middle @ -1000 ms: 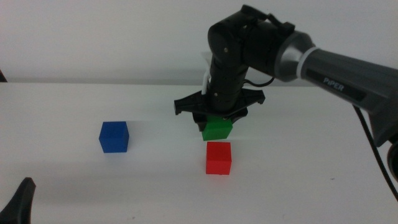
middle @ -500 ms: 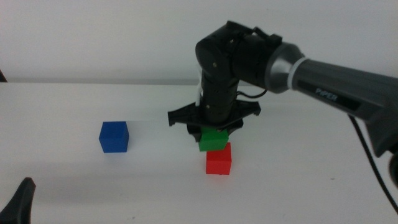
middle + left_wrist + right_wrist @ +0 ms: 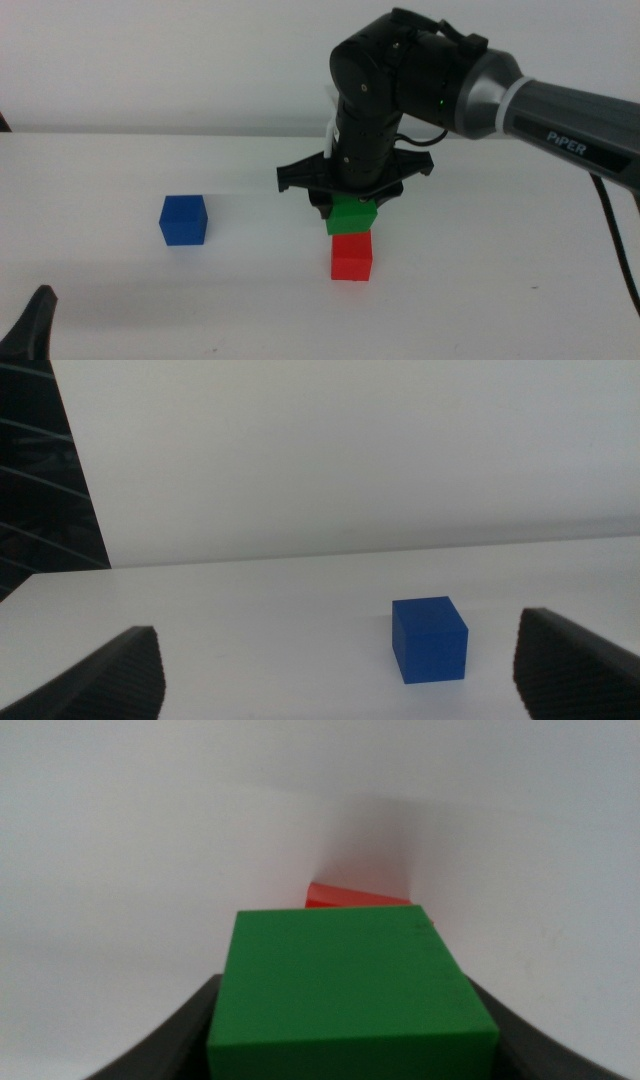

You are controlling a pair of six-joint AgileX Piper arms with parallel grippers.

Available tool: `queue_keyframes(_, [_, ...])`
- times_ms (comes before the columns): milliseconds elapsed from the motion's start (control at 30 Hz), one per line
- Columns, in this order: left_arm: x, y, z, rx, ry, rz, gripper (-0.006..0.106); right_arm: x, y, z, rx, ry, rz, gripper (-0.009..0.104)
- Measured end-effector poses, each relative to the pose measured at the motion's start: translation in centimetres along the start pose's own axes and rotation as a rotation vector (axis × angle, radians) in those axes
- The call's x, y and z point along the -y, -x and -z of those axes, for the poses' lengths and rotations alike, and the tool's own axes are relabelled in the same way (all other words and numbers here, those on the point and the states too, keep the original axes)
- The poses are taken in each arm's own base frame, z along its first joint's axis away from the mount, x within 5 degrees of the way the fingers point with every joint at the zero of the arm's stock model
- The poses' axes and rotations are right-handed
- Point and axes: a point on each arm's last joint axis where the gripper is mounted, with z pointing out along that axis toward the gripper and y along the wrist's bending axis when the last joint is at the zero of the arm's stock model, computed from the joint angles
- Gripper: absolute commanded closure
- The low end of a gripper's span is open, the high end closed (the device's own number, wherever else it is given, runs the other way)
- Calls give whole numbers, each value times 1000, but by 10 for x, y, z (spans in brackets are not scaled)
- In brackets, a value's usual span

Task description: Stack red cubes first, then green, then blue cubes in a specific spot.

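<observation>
The red cube (image 3: 351,255) rests on the white table near the middle. Directly above it the green cube (image 3: 351,216) is held by my right gripper (image 3: 350,212), which is shut on it; the green cube's underside looks to be at or just over the red cube's top. In the right wrist view the green cube (image 3: 345,990) fills the space between the jaws and only a sliver of the red cube (image 3: 350,897) peeks past it. The blue cube (image 3: 184,220) sits alone to the left. My left gripper (image 3: 340,675) waits open at the near left, facing the blue cube (image 3: 430,639).
The white tabletop (image 3: 500,290) runs back to a plain white wall. The right arm's dark body (image 3: 400,80) towers over the red and green cubes and hides the table behind them.
The right gripper carrying the green cube has shifted slightly right and now sits squarely over the red cube, after drifting left half a second ago. The blue cube and left arm stayed put.
</observation>
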Motion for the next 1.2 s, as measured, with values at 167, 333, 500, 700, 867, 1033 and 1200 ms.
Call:
queue_keyframes(167, [0,0,0,0,0,0,7,1,-6,-13,-41,-20,4,71])
queue_keyframes(333, [0,0,0,0,0,0,7,2,-10,-23,-71,-37,8,71])
queue_keyframes(500, [0,0,0,0,0,0,7,2,-11,-29,-82,-44,6,71])
queue_keyframes(700, [0,0,0,0,0,-2,7,2,-10,-30,-78,-54,-31,71])
queue_keyframes(867, [0,0,0,0,0,-2,7,2,-10,-30,-76,-56,-49,71])
queue_keyframes(1033, [0,0,0,0,0,-2,7,3,-10,-30,-73,-60,-62,71])
queue_keyframes(1200, [0,0,0,0,0,-2,7,2,-8,-30,-54,-52,-85,71])
